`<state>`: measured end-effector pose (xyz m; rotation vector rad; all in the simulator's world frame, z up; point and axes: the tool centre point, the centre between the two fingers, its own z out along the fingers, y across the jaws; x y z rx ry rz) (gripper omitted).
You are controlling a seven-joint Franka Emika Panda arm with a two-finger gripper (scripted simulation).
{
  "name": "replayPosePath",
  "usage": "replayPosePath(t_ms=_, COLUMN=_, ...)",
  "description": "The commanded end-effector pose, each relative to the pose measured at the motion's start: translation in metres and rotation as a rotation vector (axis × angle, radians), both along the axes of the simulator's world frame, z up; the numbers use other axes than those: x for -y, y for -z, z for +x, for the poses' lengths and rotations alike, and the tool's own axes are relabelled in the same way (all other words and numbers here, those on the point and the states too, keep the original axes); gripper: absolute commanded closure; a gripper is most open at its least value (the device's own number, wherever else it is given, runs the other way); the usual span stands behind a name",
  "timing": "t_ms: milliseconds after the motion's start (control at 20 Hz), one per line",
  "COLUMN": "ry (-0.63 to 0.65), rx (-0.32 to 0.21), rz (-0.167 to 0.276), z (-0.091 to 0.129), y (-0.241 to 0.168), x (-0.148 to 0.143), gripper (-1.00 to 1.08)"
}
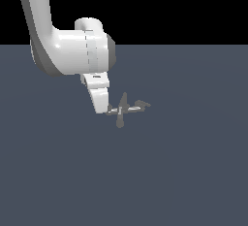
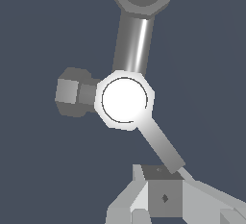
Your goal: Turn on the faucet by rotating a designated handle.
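Note:
The faucet (image 1: 122,108) is a tiny grey cross-shaped fixture on the floor, just to the exterior view's right of my white arm. In the wrist view its bright round hub (image 2: 124,99) carries the long spout bar (image 2: 136,35), a stubby side arm (image 2: 72,92) and the handle (image 2: 161,143). The handle (image 1: 113,109) points toward my gripper (image 1: 102,107). My gripper (image 2: 163,194) is shut with nothing in it, and its fingertips sit right at the handle's outer end, seemingly touching it.
A flat dark blue-grey floor (image 1: 184,171) spreads all around the faucet. The white arm's large wrist joint (image 1: 80,50) hangs above and to the exterior view's left of the fixture.

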<state>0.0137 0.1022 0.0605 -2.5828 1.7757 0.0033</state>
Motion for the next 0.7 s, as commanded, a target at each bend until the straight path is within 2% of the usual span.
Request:
replayPosePath(t_ms=0, ry=0.009, rx=-0.001, rz=-0.004, z=-0.003, y=0.000, x=0.015, gripper=1.08)
replayPosePath(t_ms=250, ry=0.017, rx=-0.002, rz=-0.007, z=-0.010, y=0.000, x=0.037, gripper=1.08)
replayPosePath(t_ms=300, ry=-0.028, rx=-0.003, rz=0.007, z=-0.013, y=-0.001, x=0.004, gripper=1.08)
replayPosePath(t_ms=650, ry=0.010, rx=-0.003, rz=-0.005, z=0.003, y=0.000, x=0.061, gripper=1.08)
